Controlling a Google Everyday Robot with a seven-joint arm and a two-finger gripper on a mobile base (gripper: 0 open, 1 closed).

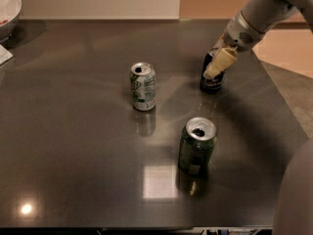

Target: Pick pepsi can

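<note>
The pepsi can (212,84), dark with a silver top, stands upright on the dark table (73,146) at the back right. My gripper (218,64) comes down from the upper right on the grey arm (259,13). It is at the can's upper half and covers the top and the right side. Only the can's lower part and left edge show. The can stands on the table.
A white-and-green can (143,86) stands at the middle. A dark green open can (196,146) stands in front of the pepsi can. A white bowl (7,11) sits at the far left corner. The table's right edge (286,106) runs close by the pepsi can.
</note>
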